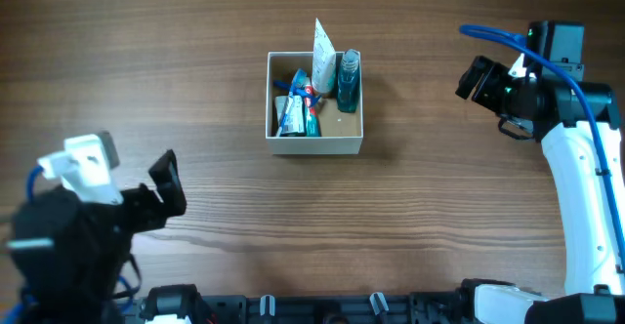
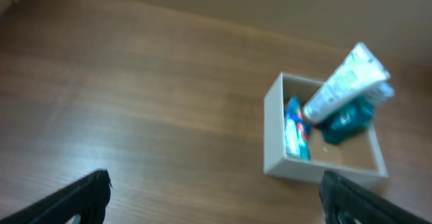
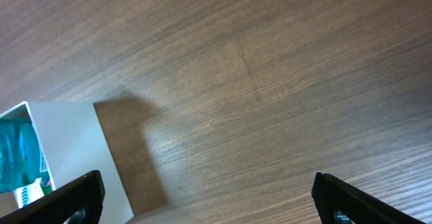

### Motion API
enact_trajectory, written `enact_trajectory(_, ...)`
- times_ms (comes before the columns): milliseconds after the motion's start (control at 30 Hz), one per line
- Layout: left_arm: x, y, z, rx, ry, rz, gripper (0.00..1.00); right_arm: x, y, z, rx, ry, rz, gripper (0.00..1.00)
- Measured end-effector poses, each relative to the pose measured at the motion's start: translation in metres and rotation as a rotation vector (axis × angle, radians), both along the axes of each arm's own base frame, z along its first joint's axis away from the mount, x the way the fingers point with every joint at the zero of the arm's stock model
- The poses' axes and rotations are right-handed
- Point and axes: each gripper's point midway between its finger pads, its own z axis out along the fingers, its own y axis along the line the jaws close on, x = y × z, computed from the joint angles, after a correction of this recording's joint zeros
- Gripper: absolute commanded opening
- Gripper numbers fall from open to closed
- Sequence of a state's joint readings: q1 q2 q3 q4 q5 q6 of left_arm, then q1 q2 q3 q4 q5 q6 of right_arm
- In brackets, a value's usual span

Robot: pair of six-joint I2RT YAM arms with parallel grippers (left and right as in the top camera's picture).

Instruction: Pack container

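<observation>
From overhead, the container (image 1: 314, 146) stands mid-way across the surface (image 1: 195, 70), with a white tube (image 1: 323, 51) and a blue bottle (image 1: 348, 82) inside. In the left wrist view, the left gripper (image 2: 216, 197) is spread wide and empty, the container ahead to its right. In the right wrist view, the right gripper (image 3: 209, 197) is likewise spread and empty, the container's wall at lower left.

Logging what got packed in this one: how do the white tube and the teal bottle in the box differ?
Colour: the white tube is opaque white; the teal bottle looks translucent blue-green.
Pose: the tube leans and pokes well above the rim of the container; the bottle sits lower, partly under the tube.
Length: the tube looks longer than the bottle.
Shared: both are packed in the container, alongside a blue packet.
</observation>
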State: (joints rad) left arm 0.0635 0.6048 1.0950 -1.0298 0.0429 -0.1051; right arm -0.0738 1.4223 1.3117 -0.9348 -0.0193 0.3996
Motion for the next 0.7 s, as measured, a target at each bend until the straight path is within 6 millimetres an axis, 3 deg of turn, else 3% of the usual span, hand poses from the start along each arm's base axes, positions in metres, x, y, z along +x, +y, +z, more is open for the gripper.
enact_trajectory(200, 0.012, -0.012, -0.081, -0.030, -0.051, -0.066, 1.00, 0.000, 0.000, 0.000, 0.000, 0.000, 0.000, 1.00)
enact_trajectory(300, 0.016, -0.020, -0.132, -0.054, -0.035, -0.110, 1.00, 0.000, 0.000, 0.000, 0.000, -0.001, 0.000, 1.00)
enact_trajectory(500, 0.019, -0.026, -0.175, -0.071, -0.048, -0.142, 1.00, 0.000, 0.000, 0.000, 0.000, 0.000, 0.000, 1.00)
enact_trajectory(700, 0.017, -0.027, -0.197, -0.075, -0.041, -0.147, 1.00, 0.000, 0.000, 0.000, 0.000, 0.000, 0.000, 1.00)
